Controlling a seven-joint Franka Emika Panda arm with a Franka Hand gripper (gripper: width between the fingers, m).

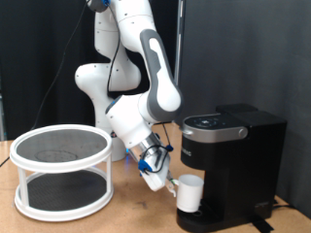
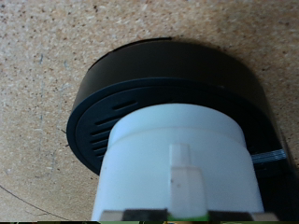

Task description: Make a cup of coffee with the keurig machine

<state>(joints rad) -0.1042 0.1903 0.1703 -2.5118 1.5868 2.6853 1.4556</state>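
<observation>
One plain white cylindrical cup [image 1: 189,193] is held just over the round black drip tray [image 2: 140,103] at the foot of the keurig machine [image 1: 233,155], a tall black boxy brewer with a grey control panel on top, on the exterior view's right. From the exterior view's left the gripper [image 1: 160,177] reaches to the cup's side, and it is clenched on the handle; in the wrist view the cup's handle faces the camera. Well apart on the cork-topped bench [image 1: 126,209] sits a white two-tier mesh rack [image 1: 60,170]
</observation>
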